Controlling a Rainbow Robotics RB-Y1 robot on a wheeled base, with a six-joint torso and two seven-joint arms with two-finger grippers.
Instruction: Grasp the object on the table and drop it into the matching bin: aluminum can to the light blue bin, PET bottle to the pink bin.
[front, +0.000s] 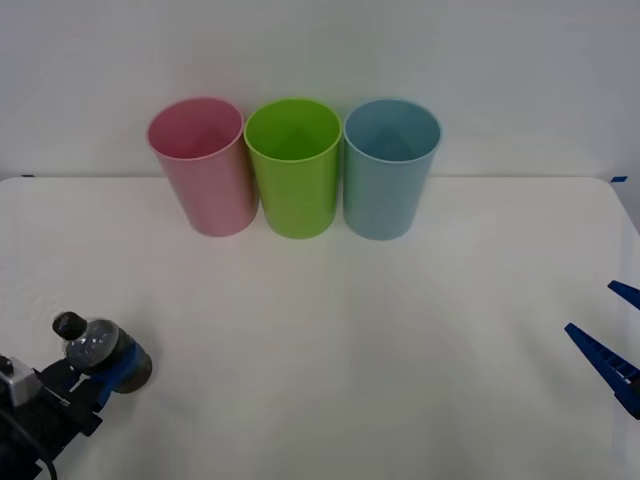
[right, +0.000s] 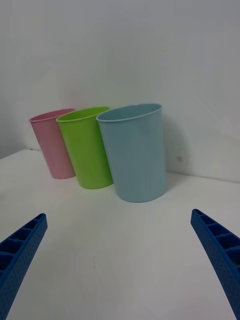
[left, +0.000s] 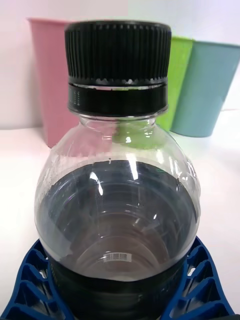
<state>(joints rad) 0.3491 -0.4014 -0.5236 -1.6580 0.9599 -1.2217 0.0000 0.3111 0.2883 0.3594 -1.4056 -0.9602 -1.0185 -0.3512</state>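
We see a white table (front: 330, 340) running back to a plain white wall (front: 320, 50). At 12 o'clock stand 3 bins in a row: the pink bin (front: 203, 165), a green bin (front: 294, 166) and the light blue bin (front: 389, 166). At 8 o'clock the left gripper (front: 100, 375) clamps the small bottle (front: 102, 350), its black cap (left: 118, 60) pointing up. At 4 o'clock the right gripper (front: 612, 340) hangs spread wide over the table.

PET bottle (left: 120, 175) base hidden between left tool (left: 120, 295) fingers, cut off.
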